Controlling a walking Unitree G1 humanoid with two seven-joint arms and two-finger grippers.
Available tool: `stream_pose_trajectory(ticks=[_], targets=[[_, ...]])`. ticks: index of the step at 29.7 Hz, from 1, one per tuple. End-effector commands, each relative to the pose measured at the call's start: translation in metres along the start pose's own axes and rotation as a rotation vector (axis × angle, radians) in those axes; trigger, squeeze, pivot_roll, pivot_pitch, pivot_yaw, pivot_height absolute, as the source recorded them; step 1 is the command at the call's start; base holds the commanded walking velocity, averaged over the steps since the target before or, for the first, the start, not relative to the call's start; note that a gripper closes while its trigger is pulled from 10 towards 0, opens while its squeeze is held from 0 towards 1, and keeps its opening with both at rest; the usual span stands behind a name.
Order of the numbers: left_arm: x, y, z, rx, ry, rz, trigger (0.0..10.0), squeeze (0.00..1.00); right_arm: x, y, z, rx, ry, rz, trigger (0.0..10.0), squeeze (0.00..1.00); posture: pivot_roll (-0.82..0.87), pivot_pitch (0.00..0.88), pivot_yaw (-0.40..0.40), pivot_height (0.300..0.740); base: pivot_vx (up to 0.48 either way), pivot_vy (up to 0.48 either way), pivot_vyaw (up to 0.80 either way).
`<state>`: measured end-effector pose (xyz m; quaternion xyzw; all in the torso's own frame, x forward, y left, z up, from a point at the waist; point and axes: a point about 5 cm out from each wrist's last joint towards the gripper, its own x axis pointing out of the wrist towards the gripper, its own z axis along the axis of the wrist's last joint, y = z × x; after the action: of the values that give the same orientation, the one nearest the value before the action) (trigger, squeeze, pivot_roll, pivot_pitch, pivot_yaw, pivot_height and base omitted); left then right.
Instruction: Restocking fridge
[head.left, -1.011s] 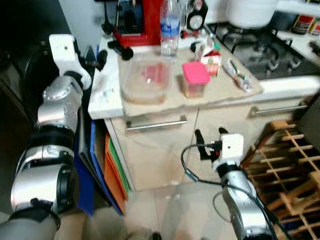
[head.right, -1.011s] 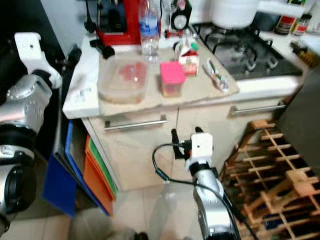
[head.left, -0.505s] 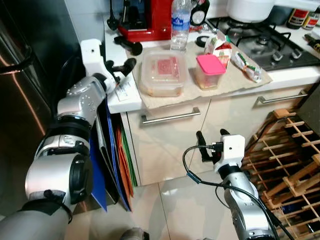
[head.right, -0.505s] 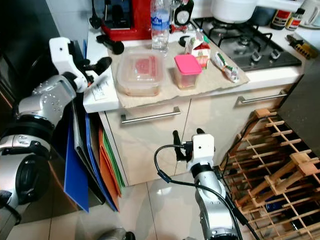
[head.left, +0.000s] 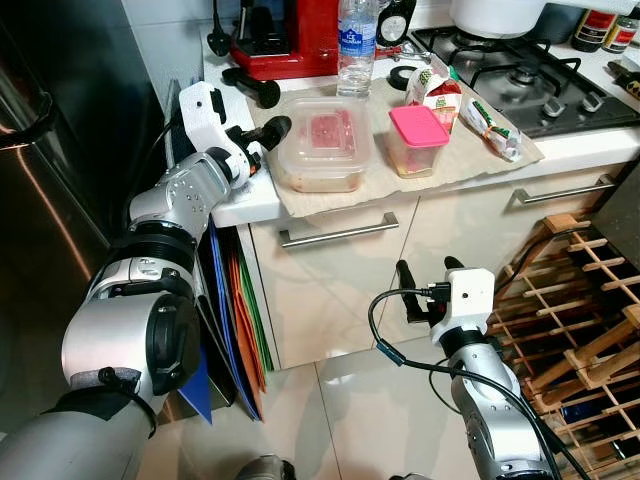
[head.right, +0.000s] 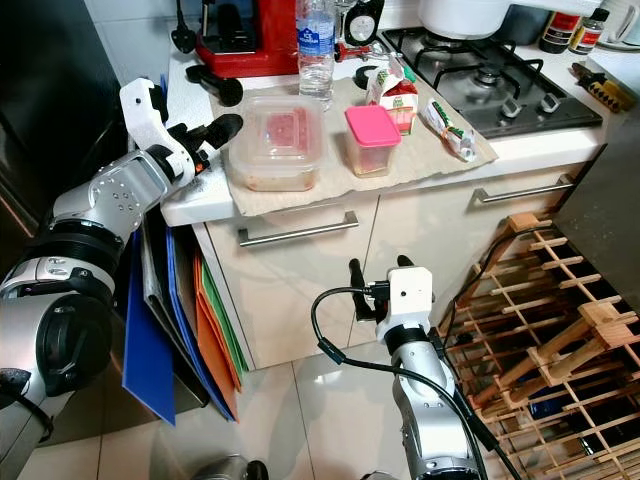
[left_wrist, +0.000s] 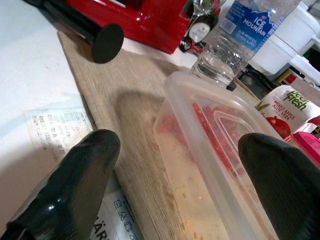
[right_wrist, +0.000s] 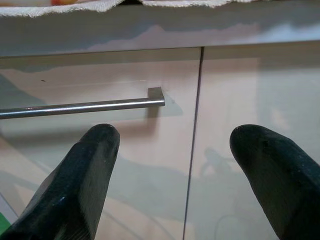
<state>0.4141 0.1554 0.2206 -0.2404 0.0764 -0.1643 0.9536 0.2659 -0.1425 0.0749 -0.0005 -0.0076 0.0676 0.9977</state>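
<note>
Nearest the robot, the right pincer (head.left: 432, 290) hangs low in front of the cupboard fronts, its two black fingers spread wide and holding nothing; its wrist view faces a drawer handle (right_wrist: 82, 106), so it looks parked out of the way rather than working. Higher and to the robot's left, the left pincer (head.left: 262, 136) reaches over the counter (head.left: 235, 205) edge, fingers parted and empty, lined up on the near side of the clear lidded container (head.left: 324, 145) with reddish food inside. In the left wrist view one finger sits over a printed paper slip (left_wrist: 55, 132) and the other over the container's lid, so only the box's left edge lies between them but untouched; the wide opening seems meant to straddle that edge. The container rests on a brownish mat (head.left: 470, 160), which gathers the items to be stocked: just beside it the pink-lidded tub (head.left: 417, 139), then a juice carton (head.left: 437, 93) and a wrapped packet (head.left: 490, 127). Farther back stand a water bottle (head.left: 355, 45) and a red appliance (head.left: 285, 38), with the gas hob (head.left: 520, 80) to the right. The dark fridge (head.left: 55, 150) stands immediately to the left, so I judge the container the first pick, with a short carry.
</note>
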Motion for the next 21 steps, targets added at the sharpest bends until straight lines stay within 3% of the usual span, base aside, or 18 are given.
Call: stream_pose_trajectory(ticks=[1,7,17,21], targets=[[0.001,-0.002,0.003,-0.01,0.011,0.006,10.0,0.0,-0.002,0.001,0.0,0.001,0.009,-0.001,10.0,0.0,0.07,0.075,0.049,0.74,0.0,0.0,0.0],[0.001,0.0,-0.005,0.045,0.045,0.003,10.0,0.0,0.003,0.001,0.008,-0.001,-0.022,-0.007,10.0,0.0,0.07,0.07,0.048,0.74,0.0,0.0,0.0],[0.007,-0.024,-0.006,0.088,0.039,-0.137,10.0,0.0,0.003,0.0,0.006,-0.003,-0.016,-0.011,10.0,0.0,0.06,0.063,0.05,0.74,0.0,0.0,0.0],[0.007,-0.025,-0.007,0.122,0.047,-0.135,10.0,0.0,0.004,0.0,0.006,-0.005,-0.013,-0.01,10.0,0.0,0.07,0.061,0.049,0.74,0.0,0.0,0.0]])
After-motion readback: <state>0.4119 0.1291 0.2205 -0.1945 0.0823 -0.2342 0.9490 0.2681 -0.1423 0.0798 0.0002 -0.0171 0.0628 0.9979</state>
